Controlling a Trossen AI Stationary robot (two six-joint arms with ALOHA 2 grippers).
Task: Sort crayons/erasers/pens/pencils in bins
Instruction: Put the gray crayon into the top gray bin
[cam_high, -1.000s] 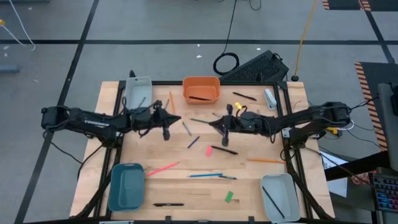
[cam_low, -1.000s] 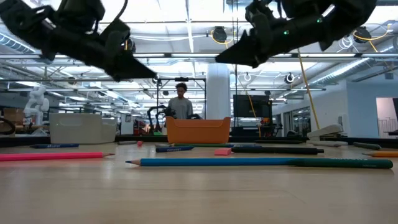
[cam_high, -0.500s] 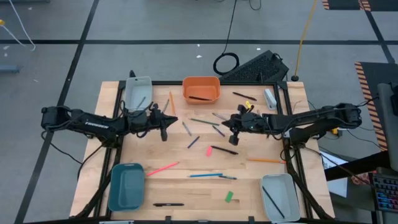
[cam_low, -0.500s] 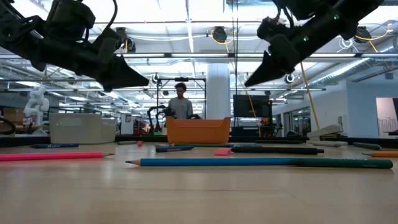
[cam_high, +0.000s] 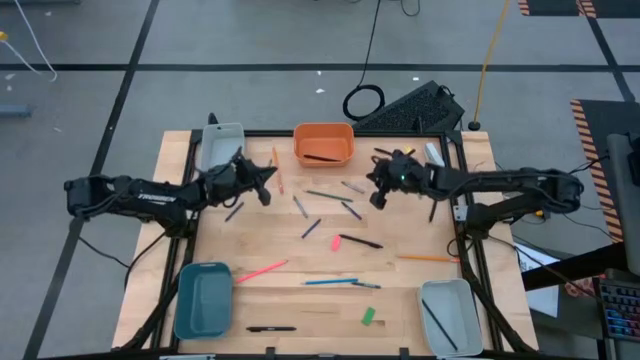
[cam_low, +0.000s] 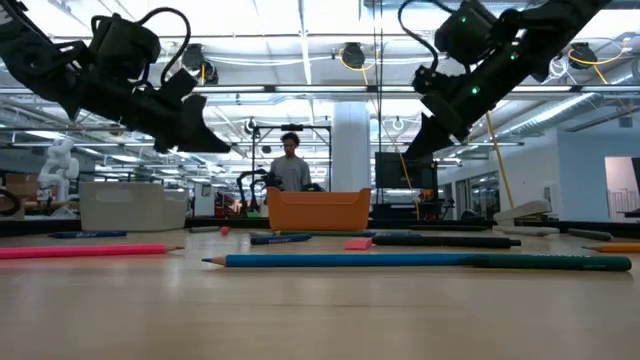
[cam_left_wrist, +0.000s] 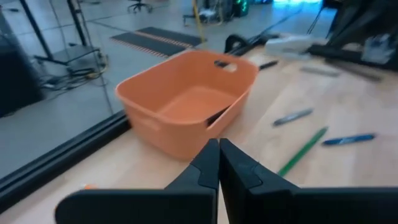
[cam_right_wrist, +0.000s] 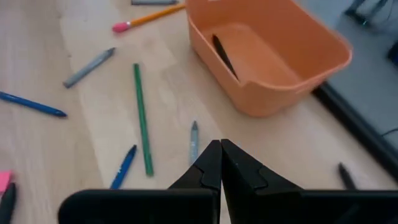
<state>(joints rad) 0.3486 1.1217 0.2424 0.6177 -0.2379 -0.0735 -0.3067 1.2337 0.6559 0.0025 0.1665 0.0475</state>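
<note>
**Inspector:** State of the claws?

**Assistant:** The left gripper (cam_left_wrist: 218, 163) has its fingers pressed together with nothing between them. The right gripper (cam_right_wrist: 220, 163) is the same, tips meeting and empty. Both hang above the far half of the table (cam_high: 300, 300), the left one near the far-left grey bin (cam_high: 221, 146), the right one just right of the orange bin (cam_high: 323, 143).

**Inspector:** Where do the nearest unsorted items lie?

**Assistant:** A green pencil (cam_high: 330, 195), a grey crayon (cam_high: 352, 187) and a blue crayon (cam_high: 351, 210) lie in the gap between the two claws, nearer the right one. In the right wrist view they sit directly ahead of the fingertips: the green pencil (cam_right_wrist: 142, 117), the grey crayon (cam_right_wrist: 194, 142), the blue crayon (cam_right_wrist: 124, 166).

**Inspector:** Long axis of the pencil?

**Assistant:** Roughly left to right across the table, slightly slanted. The orange bin (cam_right_wrist: 267, 53) already holds one dark stick (cam_right_wrist: 223, 55).

**Inspector:** Which arm should act?

**Assistant:** In my judgement the right, being closer. It would need to part its fingers and turn so they straddle the chosen stick across its width. The remaining pencils, pens and erasers lie scattered over both halves, some close to the claws.
</note>
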